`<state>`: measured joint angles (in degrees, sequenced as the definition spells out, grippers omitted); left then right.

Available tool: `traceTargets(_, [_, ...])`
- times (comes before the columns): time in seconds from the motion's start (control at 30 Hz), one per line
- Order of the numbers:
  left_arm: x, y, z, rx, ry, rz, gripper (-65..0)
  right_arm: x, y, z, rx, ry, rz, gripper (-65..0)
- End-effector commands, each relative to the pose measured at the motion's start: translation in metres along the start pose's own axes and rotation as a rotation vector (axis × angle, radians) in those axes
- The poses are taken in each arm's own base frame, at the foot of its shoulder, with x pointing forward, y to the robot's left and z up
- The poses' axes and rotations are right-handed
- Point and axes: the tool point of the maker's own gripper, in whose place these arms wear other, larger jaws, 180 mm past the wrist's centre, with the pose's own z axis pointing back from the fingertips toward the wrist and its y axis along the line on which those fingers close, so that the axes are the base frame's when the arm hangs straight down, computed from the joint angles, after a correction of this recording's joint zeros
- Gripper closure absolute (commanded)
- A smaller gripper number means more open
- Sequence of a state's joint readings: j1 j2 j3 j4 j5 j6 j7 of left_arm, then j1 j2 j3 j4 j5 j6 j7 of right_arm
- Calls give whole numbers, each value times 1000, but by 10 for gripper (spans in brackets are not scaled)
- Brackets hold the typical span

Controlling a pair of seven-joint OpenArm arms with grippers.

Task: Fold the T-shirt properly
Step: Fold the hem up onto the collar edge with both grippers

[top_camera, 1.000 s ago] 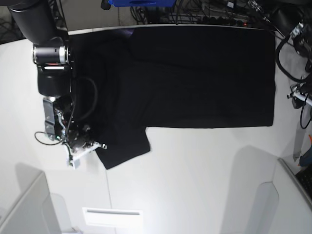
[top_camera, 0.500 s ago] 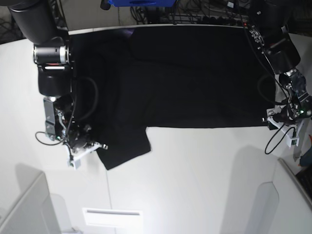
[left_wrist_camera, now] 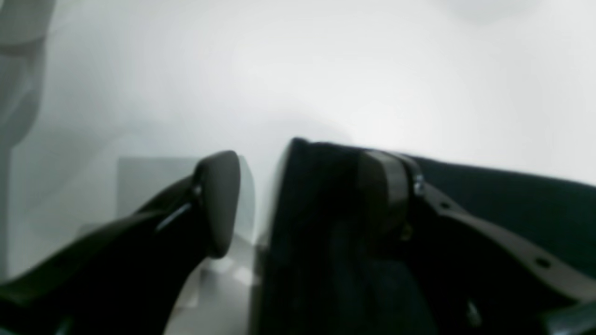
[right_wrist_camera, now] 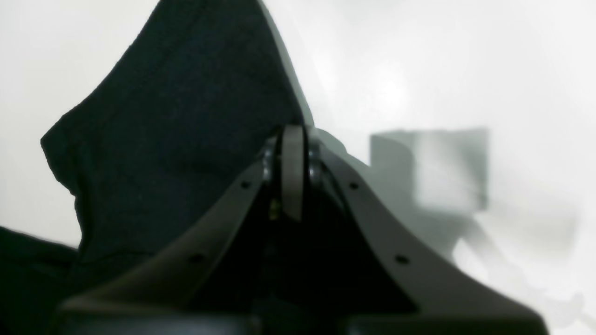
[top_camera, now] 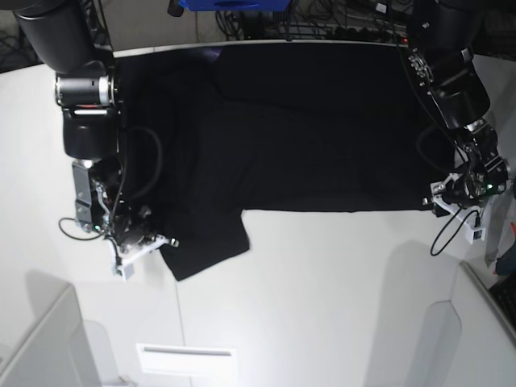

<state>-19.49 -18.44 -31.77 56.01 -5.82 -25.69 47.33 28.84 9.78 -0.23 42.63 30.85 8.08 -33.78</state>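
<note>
The black T-shirt point(top_camera: 322, 129) lies spread flat on the white table point(top_camera: 322, 282), plain side up, with one sleeve point(top_camera: 210, 242) pointing to the front left. My right gripper point(top_camera: 165, 242) is at that sleeve's left edge. In the right wrist view its pads point(right_wrist_camera: 292, 172) are pressed together at the edge of the cloth point(right_wrist_camera: 186, 130). My left gripper point(top_camera: 435, 201) is at the shirt's front right corner. In the left wrist view it point(left_wrist_camera: 302, 195) is open, with the cloth corner point(left_wrist_camera: 316, 223) between its fingers point(left_wrist_camera: 219, 200).
Grey bins stand at the front left point(top_camera: 40, 339) and front right point(top_camera: 476, 322). A white flat plate point(top_camera: 187, 359) lies near the front edge. Cables point(top_camera: 322, 20) and a blue object point(top_camera: 234, 4) sit behind the table's far edge.
My left arm has come into view on the right and brought its gripper to the shirt's front right corner, then shifted slightly inward. My right arm and the shirt have not moved.
</note>
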Motion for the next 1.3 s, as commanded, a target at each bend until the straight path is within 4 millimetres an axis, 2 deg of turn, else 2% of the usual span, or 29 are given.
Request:
traceTargets(0.0, [2, 1, 2, -1, 11, -7, -332, 13, -1, 4, -7, -14, 12, 0])
traceTargets(0.03, [1, 1, 2, -1, 13, -7, -276, 12, -1, 4, -8, -13, 12, 0])
traceTargets(0.13, [1, 1, 2, -3, 13, -7, 0, 11, -2, 4, -9, -11, 12, 0])
traceTargets(0.23, [7, -1, 4, -7, -2, -13, 0, 17, 4, 9, 2, -43, 33, 0])
traceTargets(0.3, [12, -1, 6, -7, -16, -17, 0, 29, 15, 20, 23, -100, 68, 0])
traceTargets(0.47, [36, -2, 24, 0, -89, -89, 0, 42, 20, 46, 33, -187, 132, 0])
traceTargets(0.53, [31, -3, 29, -12, -60, -136, 0, 46, 17, 56, 31, -205, 123, 0])
traceTargets(0.67, [34, -6, 46, -2, -45, -225, 0, 54, 6, 78, 21, -246, 85, 0])
traceTargets(0.73, [27, -4, 52, 6, -29, -265, 0, 56, 4, 86, 18, -249, 81, 0])
traceTargets(0.9, [16, -14, 73, -45, -22, -307, 0, 38, -2, 102, 6, -229, 90, 0])
traceTargets(1.07, [-5, 5, 103, -47, -27, -223, 0, 13, -13, 128, -21, -239, 83, 0])
traceTargets(1.27, [-20, 11, 127, -58, -48, -240, 0, -16, -20, 159, -55, -271, 90, 0])
